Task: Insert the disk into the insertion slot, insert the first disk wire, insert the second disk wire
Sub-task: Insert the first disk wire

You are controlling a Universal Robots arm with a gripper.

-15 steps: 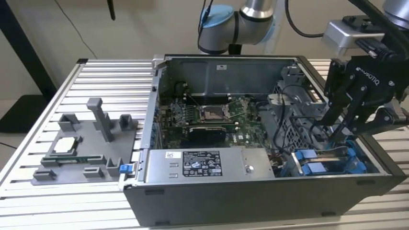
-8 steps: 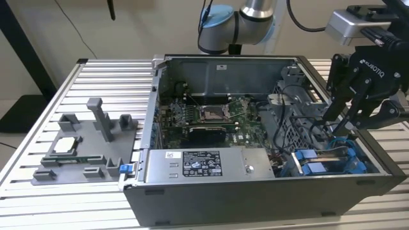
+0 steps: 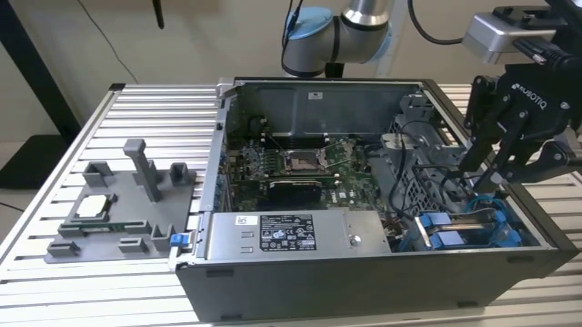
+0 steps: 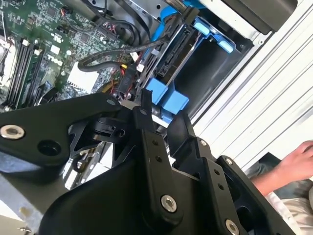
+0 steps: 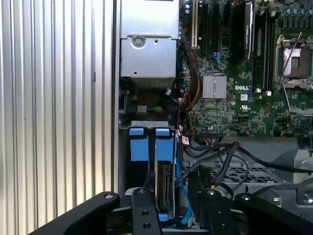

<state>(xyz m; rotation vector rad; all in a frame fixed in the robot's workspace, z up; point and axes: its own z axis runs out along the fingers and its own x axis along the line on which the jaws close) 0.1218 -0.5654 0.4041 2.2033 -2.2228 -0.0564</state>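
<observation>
The disk stands on edge in its blue carrier, down in the drive bay at the case's near corner on the exterior view's right. Both wrist views show it too: the disk with blue tabs at one end, and the disk edge-on. My gripper hangs just above that bay, open. In the first wrist view the gripper has its fingers either side of the disk's end. A thin blue wire and black wires run beside the disk. The gripper holds nothing.
The open computer case lies on a slatted metal table. A silver power-supply box sits along its near wall, the motherboard behind it. A grey fixture stands on the exterior view's left. A person's hand rests off the case's near side.
</observation>
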